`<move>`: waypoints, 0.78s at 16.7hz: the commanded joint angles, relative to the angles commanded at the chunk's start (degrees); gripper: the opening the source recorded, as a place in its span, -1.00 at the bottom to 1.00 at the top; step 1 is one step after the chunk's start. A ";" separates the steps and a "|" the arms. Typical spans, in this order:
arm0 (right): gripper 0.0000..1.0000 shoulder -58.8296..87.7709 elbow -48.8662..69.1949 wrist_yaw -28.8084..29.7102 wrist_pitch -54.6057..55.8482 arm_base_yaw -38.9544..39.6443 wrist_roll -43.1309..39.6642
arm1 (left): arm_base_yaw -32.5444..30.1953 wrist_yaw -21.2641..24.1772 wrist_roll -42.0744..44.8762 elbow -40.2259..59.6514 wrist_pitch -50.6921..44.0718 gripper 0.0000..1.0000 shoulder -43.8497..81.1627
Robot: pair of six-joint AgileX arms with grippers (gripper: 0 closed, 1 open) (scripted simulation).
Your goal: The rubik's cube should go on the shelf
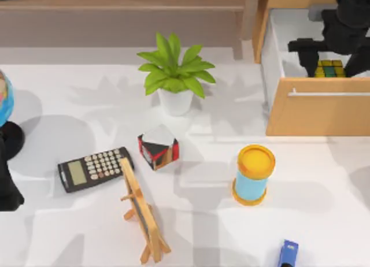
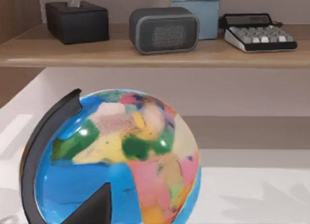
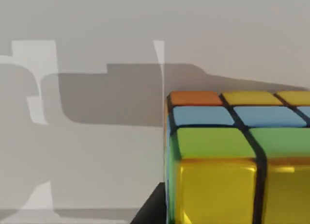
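The rubik's cube (image 1: 329, 69), with yellow and green tiles, lies inside the open drawer (image 1: 315, 114) at the back right of the table. My right gripper (image 1: 330, 58) hangs right over it, reaching down into the drawer from the far side. In the right wrist view the rubik's cube (image 3: 232, 156) is very close, against the drawer's white wall, with orange, blue, green and yellow tiles showing. The shelf (image 1: 127, 2) is the long light-brown board along the back; the left wrist view shows the shelf (image 2: 145, 54) carrying several items. My left gripper (image 1: 7, 189) is parked at the table's left edge.
A potted plant (image 1: 175, 76), a black, red and white cube (image 1: 158, 147), a calculator (image 1: 92, 169), a wooden stand (image 1: 143, 215) and a yellow-lidded blue can (image 1: 253, 174) stand on the table. A globe (image 2: 121, 161) sits right before the left arm. A blue object (image 1: 287, 253) lies at the front.
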 joint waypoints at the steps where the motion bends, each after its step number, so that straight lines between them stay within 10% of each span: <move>1: -0.21 0.00 0.00 0.00 0.00 0.00 0.00 | 0.00 0.00 0.00 0.00 0.00 1.00 0.00; 6: -0.96 0.00 0.00 0.00 0.00 0.00 0.00 | 0.00 0.00 0.00 0.00 0.00 1.00 0.00; 13: -1.00 0.00 0.00 0.00 0.00 0.00 0.00 | 0.00 0.00 0.00 0.00 0.00 1.00 0.00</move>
